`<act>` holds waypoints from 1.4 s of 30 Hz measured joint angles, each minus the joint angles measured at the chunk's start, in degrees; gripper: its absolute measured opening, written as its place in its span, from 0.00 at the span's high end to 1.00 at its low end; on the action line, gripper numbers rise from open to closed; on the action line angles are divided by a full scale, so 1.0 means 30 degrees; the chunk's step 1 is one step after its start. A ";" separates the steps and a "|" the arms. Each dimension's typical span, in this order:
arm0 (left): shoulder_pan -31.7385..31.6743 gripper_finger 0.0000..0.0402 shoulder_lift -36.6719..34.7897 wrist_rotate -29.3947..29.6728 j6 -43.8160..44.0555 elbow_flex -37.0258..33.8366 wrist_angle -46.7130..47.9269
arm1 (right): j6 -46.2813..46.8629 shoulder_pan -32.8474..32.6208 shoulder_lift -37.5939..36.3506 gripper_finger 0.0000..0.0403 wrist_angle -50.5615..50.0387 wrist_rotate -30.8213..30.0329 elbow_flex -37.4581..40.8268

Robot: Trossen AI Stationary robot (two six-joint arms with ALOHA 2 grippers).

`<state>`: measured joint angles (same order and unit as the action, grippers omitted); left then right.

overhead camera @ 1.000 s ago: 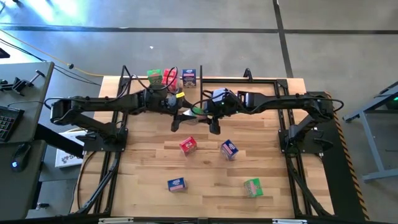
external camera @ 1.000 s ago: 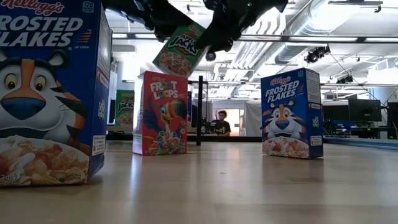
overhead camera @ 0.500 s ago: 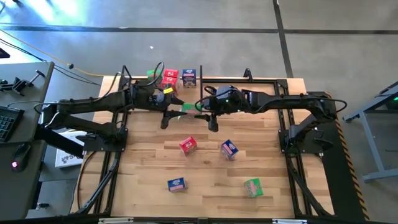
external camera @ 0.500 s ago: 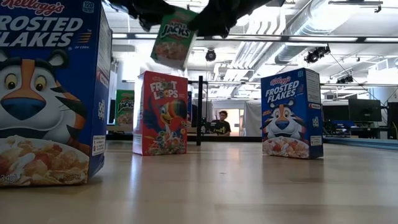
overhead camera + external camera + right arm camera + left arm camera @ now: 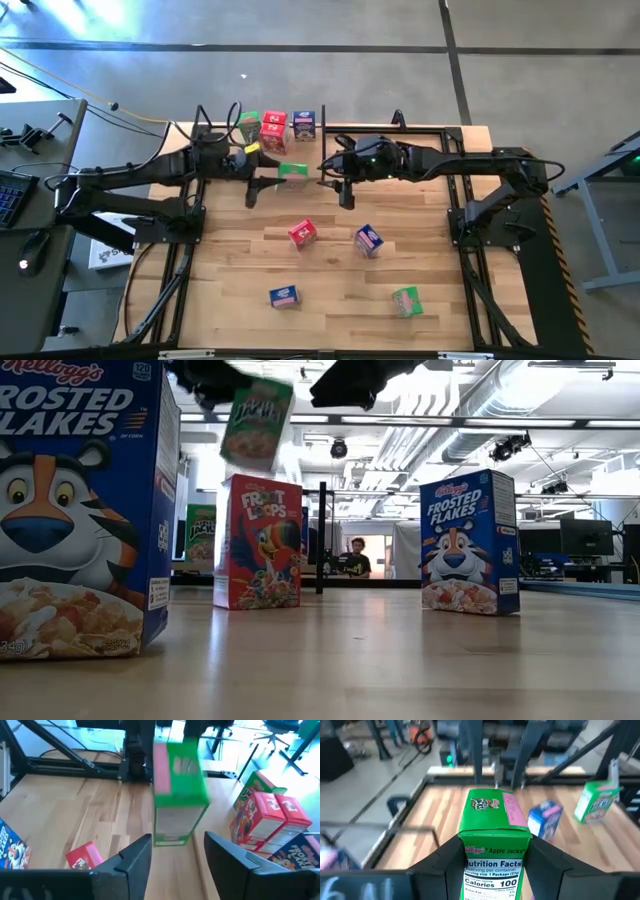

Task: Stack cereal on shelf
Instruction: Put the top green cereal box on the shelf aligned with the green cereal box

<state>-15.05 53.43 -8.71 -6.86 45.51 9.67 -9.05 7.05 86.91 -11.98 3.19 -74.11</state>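
One green cereal box (image 5: pixel 495 840) hangs above the desk (image 5: pixel 330 270) near the shelf (image 5: pixel 300 135), clamped in the left gripper (image 5: pixel 495 870) while the right gripper (image 5: pixel 172 855) gapes empty; a tilted release could topple the stacked boxes (image 5: pixel 275 125).

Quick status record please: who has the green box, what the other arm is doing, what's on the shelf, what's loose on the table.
held: green cereal box, between left gripper fingers, in the air
right gripper: open, empty, facing the box
shelf: green, red and blue boxes at the back
loose on table: red box, two blue boxes, green box
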 joint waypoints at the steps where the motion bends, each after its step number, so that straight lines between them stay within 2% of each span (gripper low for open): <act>1: 0.0000 0.61 -0.0185 0.0283 0.0054 -0.0323 0.0065 | 0.0035 -0.0018 -0.0007 0.55 0.0023 -0.0063 0.0000; 6: -0.0144 0.61 -0.1700 0.2543 0.0201 -0.2038 -0.0046 | 0.0010 -0.0023 -0.0007 0.48 -0.0565 -0.0055 0.0000; 9: -0.0618 0.61 -0.2454 0.3157 0.0215 -0.3258 -0.0056 | -0.0081 0.0003 -0.0007 0.48 -0.0723 -0.0367 0.0000; 15: -0.2113 0.61 -0.3097 0.5287 0.0215 -0.5176 -0.0169 | -0.0499 0.0006 -0.0007 0.55 -0.0636 -0.0514 0.0000; 24: -0.3379 0.61 -0.3082 0.8162 0.0479 -0.5310 0.0192 | -0.0501 0.0006 -0.0007 0.61 -0.0650 -0.0507 0.0000; 37: -0.4787 0.61 -0.2928 0.8552 0.1068 -0.5310 0.1369 | -0.0870 0.0006 -0.0007 0.61 -0.0643 -0.0500 0.0000; 42: -0.4911 0.58 -0.2224 0.8603 0.0757 -0.5310 0.1347 | -0.0870 0.0006 -0.0007 0.61 -0.0648 -0.0492 0.0000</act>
<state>-29.78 46.76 17.10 -4.59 29.58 13.72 -11.66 7.07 86.89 -13.93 1.72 -74.11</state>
